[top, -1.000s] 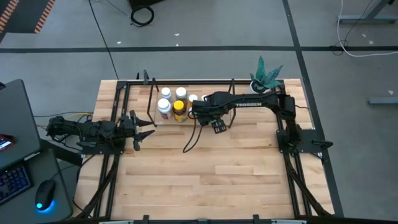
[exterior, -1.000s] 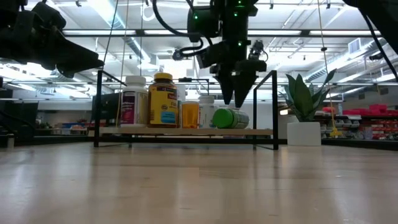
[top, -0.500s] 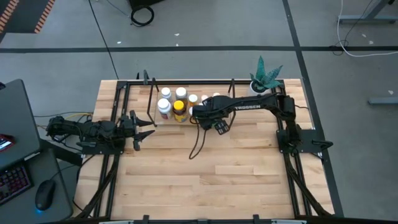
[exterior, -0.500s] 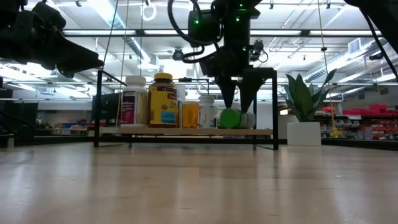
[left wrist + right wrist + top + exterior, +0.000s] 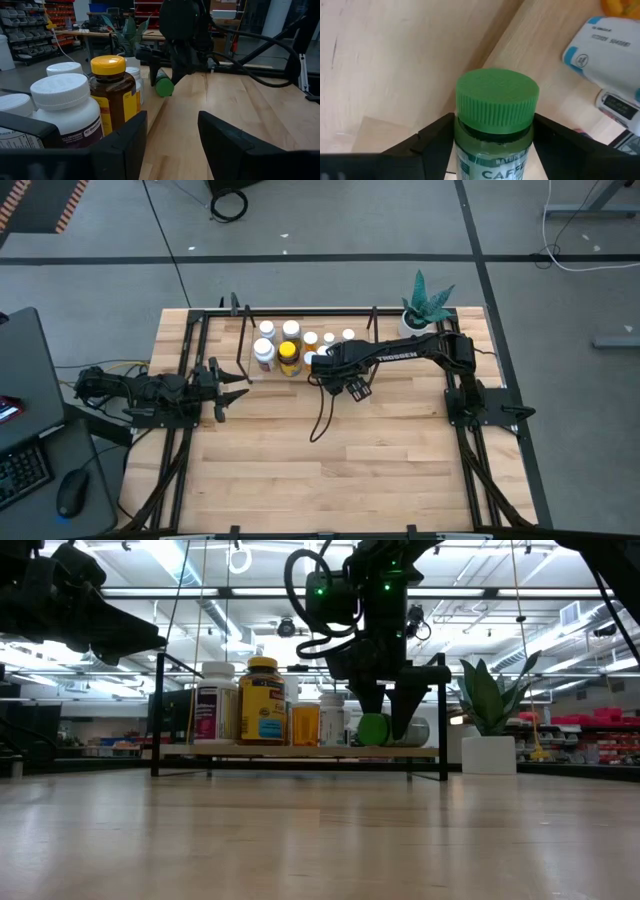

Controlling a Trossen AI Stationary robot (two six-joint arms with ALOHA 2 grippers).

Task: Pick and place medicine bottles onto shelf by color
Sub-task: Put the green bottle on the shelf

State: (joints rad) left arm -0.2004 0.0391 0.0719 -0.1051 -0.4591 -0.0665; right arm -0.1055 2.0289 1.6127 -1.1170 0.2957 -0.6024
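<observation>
Right claw [image 5: 388, 730] is positioned at the right portion of the shelf [image 5: 300, 752], reaching in from the right side of the surface [image 5: 330, 460]. Its two fingers stand on either side of a green bottle [image 5: 495, 120] that lies on its side on the shelf's wood base. In the right wrist view each finger sits close against the bottle's body just below the green ribbed cap; whether the fingers press on the bottle or only flank it cannot be told. The claw is part open, about the bottle's width.

The green bottle is on the shelf, to the right of the other bottles, cap pointing toward the near edge. In the left wrist view it shows as a green cylinder [image 5: 163, 86] lying at the shelf edge beneath the right arm.

Standing upright to its left: an amber bottle with a yellow cap [image 5: 263, 702], a white bottle with a dark label [image 5: 214, 702], a small orange bottle [image 5: 305, 724] and further white-capped bottles behind [image 5: 267, 328]. The grouping shows no sorting by colour yet, with the green one lying on the right.

Left claw [image 5: 228, 387] waits near the left end of the shelf, well apart from the work, part open and empty.

A white pot with a green plant [image 5: 488, 753] stands just beyond the shelf's right end.

Judgement: the right claw is closing to grasp the green bottle; a lying bottle may roll.
</observation>
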